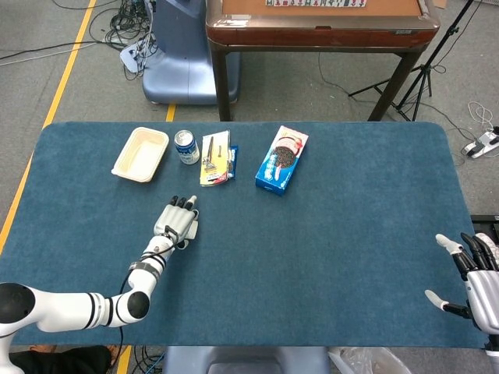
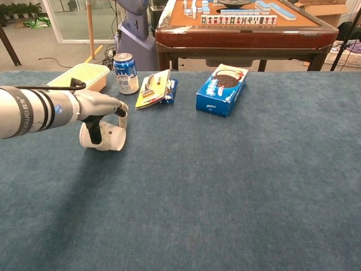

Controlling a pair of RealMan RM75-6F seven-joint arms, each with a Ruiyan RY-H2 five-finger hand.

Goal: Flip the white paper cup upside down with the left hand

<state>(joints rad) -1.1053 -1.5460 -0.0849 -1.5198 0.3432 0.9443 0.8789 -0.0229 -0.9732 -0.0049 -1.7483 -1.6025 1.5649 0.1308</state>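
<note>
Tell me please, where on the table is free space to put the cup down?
Bare cloth lies between the left hand on the white paper cup and the right hand, below the cookie box. It is crowded along the far edge: tray, can, packet.

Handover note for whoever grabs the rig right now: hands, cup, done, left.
Left robot hand: wrapped over the white paper cup, which lies on its side on the blue table, mouth toward the left of the chest view.
Right robot hand: open, holding nothing, at the table's near right edge.
Done: hand on the cup.
Left: lift, turn it mouth-down, set it down, release.
</note>
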